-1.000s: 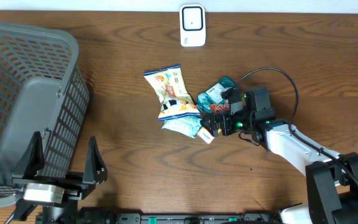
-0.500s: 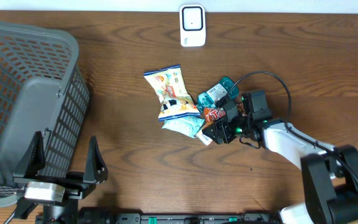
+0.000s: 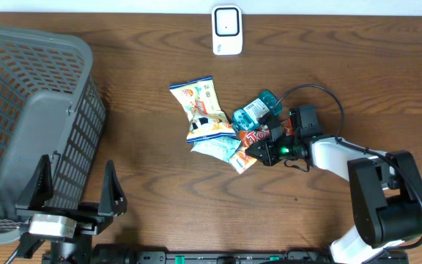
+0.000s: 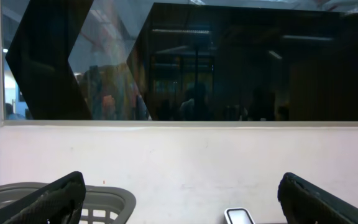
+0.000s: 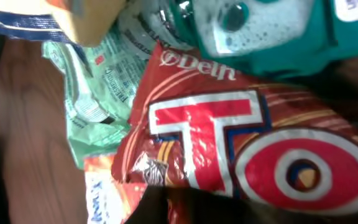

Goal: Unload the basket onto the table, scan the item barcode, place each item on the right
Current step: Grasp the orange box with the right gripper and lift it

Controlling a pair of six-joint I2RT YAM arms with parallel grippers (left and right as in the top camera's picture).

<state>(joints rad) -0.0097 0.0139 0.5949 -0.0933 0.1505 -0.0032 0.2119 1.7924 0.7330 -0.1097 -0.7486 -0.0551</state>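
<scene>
A pile of snack packets lies mid-table. In it, a red "Top" packet point(image 3: 257, 136) fills the right wrist view point(image 5: 229, 143). My right gripper point(image 3: 267, 150) lies low at the pile's right side, shut on the small orange packet. Around the red packet lie a teal bottle point(image 3: 255, 108), a pale green packet point(image 3: 217, 148), a small orange packet point(image 3: 245, 160) and a yellow-and-white bag point(image 3: 200, 110). The white scanner point(image 3: 226, 30) stands at the table's far edge. My left gripper point(image 3: 75, 191) is open at the near left, holding nothing point(image 4: 180, 194).
A large grey mesh basket point(image 3: 20, 110) takes up the left side, its rim also low in the left wrist view point(image 4: 114, 198). The right arm's black cable point(image 3: 321, 92) loops above the wrist. A white wall backs the table's far edge.
The right gripper's jaws have gone from open to shut on the small orange packet, which has shifted slightly. The left arm has not moved.
</scene>
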